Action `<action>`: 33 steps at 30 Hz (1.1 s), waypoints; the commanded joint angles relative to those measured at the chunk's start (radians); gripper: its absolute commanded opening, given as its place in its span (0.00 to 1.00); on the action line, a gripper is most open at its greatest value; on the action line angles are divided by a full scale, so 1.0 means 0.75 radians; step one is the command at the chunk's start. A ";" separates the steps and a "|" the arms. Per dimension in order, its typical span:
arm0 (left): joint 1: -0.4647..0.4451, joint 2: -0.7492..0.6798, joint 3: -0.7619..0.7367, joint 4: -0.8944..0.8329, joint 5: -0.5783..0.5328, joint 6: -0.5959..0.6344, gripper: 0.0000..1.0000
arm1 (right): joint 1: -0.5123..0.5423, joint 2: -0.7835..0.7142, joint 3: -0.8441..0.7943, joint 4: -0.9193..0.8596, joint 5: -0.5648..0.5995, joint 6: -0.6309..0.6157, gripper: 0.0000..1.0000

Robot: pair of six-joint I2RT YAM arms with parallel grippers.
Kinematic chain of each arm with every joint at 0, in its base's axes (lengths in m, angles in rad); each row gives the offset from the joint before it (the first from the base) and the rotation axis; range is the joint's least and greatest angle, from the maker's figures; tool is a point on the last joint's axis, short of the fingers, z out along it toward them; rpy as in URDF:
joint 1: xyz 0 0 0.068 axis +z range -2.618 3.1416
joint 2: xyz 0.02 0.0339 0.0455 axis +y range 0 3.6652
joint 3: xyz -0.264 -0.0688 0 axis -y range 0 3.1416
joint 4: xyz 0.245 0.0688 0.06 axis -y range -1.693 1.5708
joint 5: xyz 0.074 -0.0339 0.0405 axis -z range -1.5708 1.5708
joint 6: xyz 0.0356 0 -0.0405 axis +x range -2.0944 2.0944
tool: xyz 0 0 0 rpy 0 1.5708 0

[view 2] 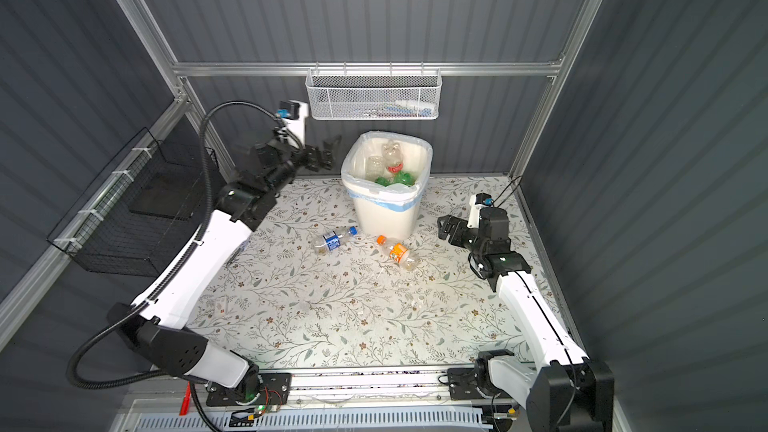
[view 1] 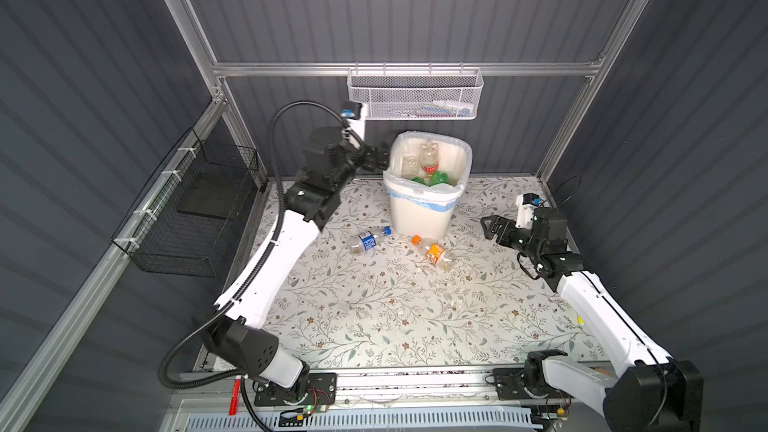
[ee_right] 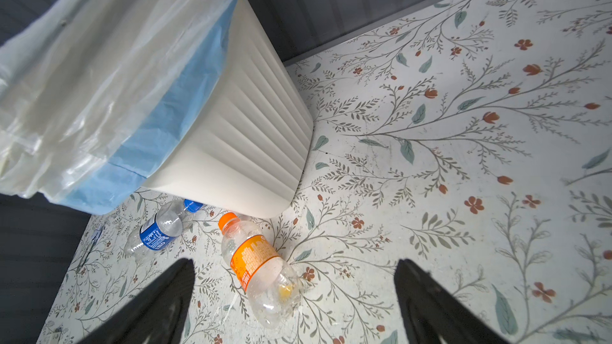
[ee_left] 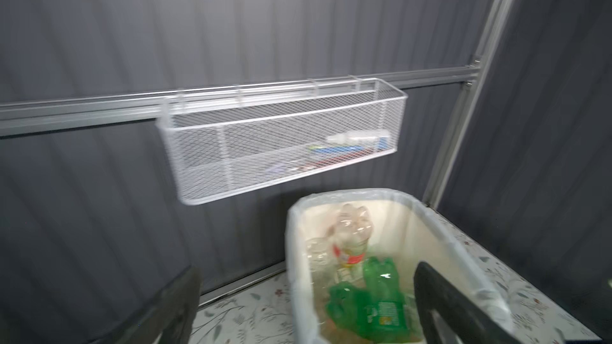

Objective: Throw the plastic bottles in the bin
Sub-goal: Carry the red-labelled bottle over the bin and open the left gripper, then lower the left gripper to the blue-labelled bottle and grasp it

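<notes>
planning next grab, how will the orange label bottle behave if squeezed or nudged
The orange-label bottle looks almost empty, so probably light. Its dented wall likely crumples when squeezed. Lying on its side, it may roll if nudged.

Right hand (ee_right: pixel 294 263) spread wide, orange-labelled bottle (ee_right: pixel 255 259) lying before bin (ee_right: pixel 251 147), blue-labelled bottle (ee_right: pixel 155 231) alongside

I see the bin (ee_right: pixel 251 134) as matt, ribbed cream plastic, its liner bag (ee_right: pixel 99 61) thin, crinkled, faintly glossy film. The plastic bottles (ee_right: pixel 255 259) look clear and shiny, dented. My bench (view 1: pixel 374 317) wears a smooth printed floral covering; the mesh basket (ee_left: pixel 231 160) is white-coated metal.
</notes>
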 commanded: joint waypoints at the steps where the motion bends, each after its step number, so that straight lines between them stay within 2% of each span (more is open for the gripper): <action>1: 0.148 -0.005 -0.204 -0.066 0.098 -0.072 1.00 | 0.008 0.039 -0.025 0.039 -0.009 0.007 0.96; 5: 0.267 0.044 -0.447 -0.114 0.207 -0.047 1.00 | 0.009 0.056 -0.037 0.058 -0.013 0.010 0.96; 13: 0.272 0.244 -0.635 -0.079 0.279 0.059 1.00 | 0.008 0.084 -0.073 0.095 -0.026 0.011 0.96; 22: 0.242 0.380 -0.637 -0.118 0.394 0.238 1.00 | 0.008 0.141 -0.095 0.153 -0.049 0.001 0.97; 28: 0.131 0.495 -0.554 -0.221 0.371 0.373 1.00 | 0.008 0.191 -0.091 0.189 -0.079 0.009 0.97; 33: 0.101 0.612 -0.492 -0.242 0.323 0.372 0.99 | 0.009 0.199 -0.100 0.196 -0.085 0.009 0.97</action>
